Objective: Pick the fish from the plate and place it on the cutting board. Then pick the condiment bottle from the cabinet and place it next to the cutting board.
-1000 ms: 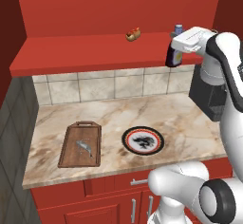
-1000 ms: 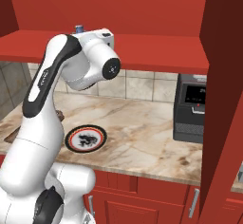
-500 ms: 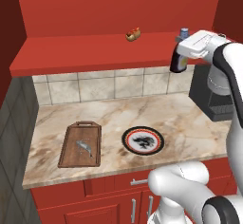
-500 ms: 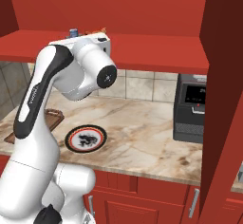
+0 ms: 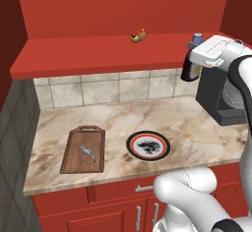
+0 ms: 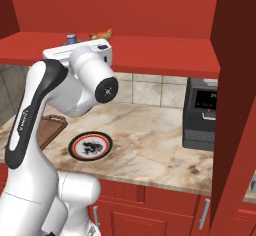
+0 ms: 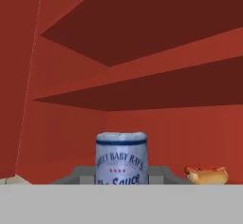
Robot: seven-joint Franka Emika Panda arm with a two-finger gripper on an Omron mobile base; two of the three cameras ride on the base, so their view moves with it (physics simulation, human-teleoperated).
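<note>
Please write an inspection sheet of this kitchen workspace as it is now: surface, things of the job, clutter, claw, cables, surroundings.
Surface: marble counter with a tiled wall behind it.
Fish: fish lies on the cutting board, near its middle.
Plate: plate sits on the counter to the right of the board, nothing on it.
Condiment bottle: condiment bottle is off the shelf, hanging at the shelf's front edge in the claw's grip; blue cap up.
Clutter: hot dog on the cabinet shelf.
Claw: claw shut on the bottle.
Cables: nothing seen.
Surroundings: dark coffee machine on the counter's right end; red drawers below.
</note>
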